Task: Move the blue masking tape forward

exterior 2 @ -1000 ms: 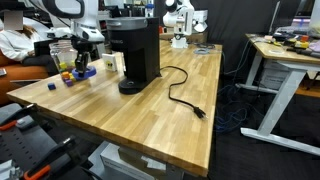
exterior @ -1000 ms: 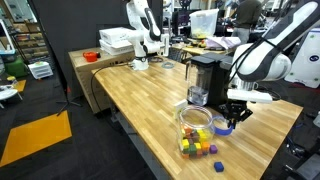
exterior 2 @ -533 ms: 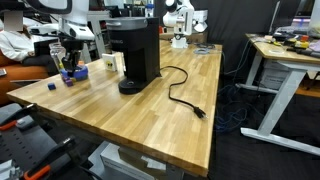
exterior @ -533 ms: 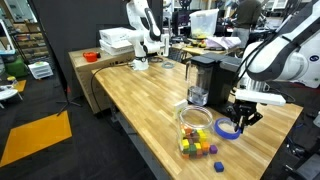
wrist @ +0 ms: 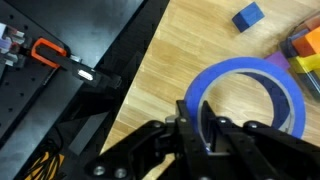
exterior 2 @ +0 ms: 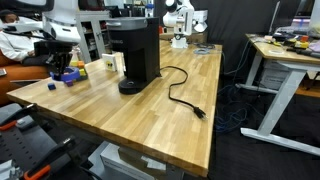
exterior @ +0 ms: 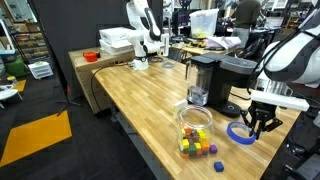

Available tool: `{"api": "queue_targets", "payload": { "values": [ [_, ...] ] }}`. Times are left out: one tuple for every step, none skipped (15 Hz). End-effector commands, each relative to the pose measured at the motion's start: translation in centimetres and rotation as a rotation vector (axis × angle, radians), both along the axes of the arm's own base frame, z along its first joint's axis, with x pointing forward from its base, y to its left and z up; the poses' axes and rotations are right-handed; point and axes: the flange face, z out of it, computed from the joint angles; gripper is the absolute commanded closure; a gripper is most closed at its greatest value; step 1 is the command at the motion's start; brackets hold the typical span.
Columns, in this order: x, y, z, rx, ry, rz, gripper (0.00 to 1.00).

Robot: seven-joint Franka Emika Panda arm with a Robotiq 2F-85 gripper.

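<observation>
The blue masking tape [wrist: 245, 65] is a flat blue ring lying low over the wooden table. In the wrist view my gripper [wrist: 198, 128] is shut on the ring's wall, one finger inside and one outside. In an exterior view the gripper [exterior: 262, 122] holds the tape [exterior: 238, 138] near the table's corner, past the jar [exterior: 195, 122]. In an exterior view the gripper [exterior 2: 60, 68] and tape [exterior 2: 67, 77] are at the table's near end.
A glass jar of coloured cubes has loose cubes [exterior: 200, 150] in front of it. A black coffee machine [exterior: 212, 78] stands behind, with its cable [exterior 2: 180, 90] across the table. A blue cube [wrist: 248, 16] lies near the tape. The table edge [wrist: 140, 80] is close.
The arm has carried the tape away from the jar toward the table's corner, rightward in one exterior view and leftward in the other. The gripper stays shut on it.
</observation>
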Motion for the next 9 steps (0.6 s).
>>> {"api": "queue_targets", "payload": {
  "values": [
    [-2.0,-1.5,0.8,-0.006,-0.021,-0.125,0.96],
    [-2.4,-2.0,0.7,-0.009,-0.022,-0.166,0.96],
    [-1.1,-2.0,0.4,-0.016,-0.024,-0.208,0.96],
    [-1.1,-2.4,0.4,-0.022,-0.032,-0.251,0.96],
    [-0.8,-2.7,0.6,-0.021,-0.041,-0.301,0.96],
    [-0.5,-3.0,0.7,-0.015,-0.044,-0.352,0.96],
    [-0.4,-3.2,0.8,-0.005,-0.046,-0.401,0.96],
    [-0.4,-3.3,0.8,0.003,-0.04,-0.445,0.96],
    [-0.5,-3.4,0.6,0.003,-0.037,-0.484,0.96]
  ]
}}
